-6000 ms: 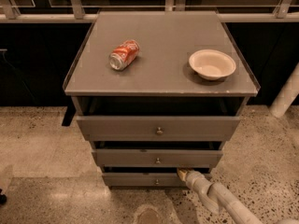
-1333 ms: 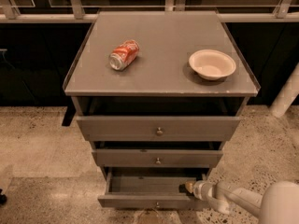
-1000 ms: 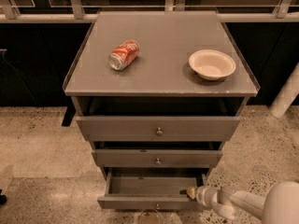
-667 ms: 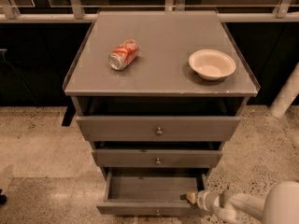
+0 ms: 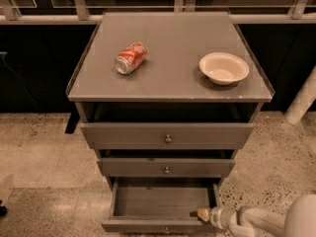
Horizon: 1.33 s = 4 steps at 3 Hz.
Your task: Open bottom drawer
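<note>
On cabinet top (image 5: 173, 33): 2 items.
Red soda can (image 5: 131, 58) on its side, L; cream bowl (image 5: 223, 68) upright, R; well apart.

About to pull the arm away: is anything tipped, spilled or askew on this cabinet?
Only the red can looks odd: it lies on its side on the cabinet top, left half, with no spill visible. The bowl sits upright at right. The bottom drawer stands open, the gripper at its front right corner.

The bottom drawer (image 5: 158, 201) is finished in smooth matt grey. The hand (image 5: 202, 214), set at its right front corner, is cased in smooth pale plastic. A glossy metal can (image 5: 131, 58) is seen on the table (image 5: 173, 43).
</note>
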### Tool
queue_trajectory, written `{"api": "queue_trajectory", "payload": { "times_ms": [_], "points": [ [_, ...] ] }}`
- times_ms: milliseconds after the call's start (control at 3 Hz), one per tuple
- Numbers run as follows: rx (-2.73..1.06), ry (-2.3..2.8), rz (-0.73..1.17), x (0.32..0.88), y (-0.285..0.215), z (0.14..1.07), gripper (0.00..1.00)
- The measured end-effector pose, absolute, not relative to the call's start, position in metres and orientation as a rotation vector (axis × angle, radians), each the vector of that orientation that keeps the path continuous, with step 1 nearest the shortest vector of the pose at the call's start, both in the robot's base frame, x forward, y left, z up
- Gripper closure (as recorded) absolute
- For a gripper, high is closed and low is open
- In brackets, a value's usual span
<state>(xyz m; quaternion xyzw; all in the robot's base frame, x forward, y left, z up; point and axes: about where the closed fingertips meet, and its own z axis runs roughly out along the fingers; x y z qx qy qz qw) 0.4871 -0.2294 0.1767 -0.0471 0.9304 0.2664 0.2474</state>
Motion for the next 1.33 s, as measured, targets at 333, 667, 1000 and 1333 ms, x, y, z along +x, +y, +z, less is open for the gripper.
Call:
{"api": "queue_trajectory", "payload": {
  "times_ms": [333, 667, 1000, 1333],
  "points": [
    [-0.233, 2.382, 0.688, 0.506, -0.241, 0.215, 1.00],
    [-0.327, 2.169, 0.605, 0.521, -0.248, 0.273, 0.81],
    [-0.335, 2.085, 0.609, 0.538, -0.234, 0.301, 0.58],
    [-0.335, 2.085, 0.612, 0.539, -0.233, 0.301, 0.35]
  ]
}}
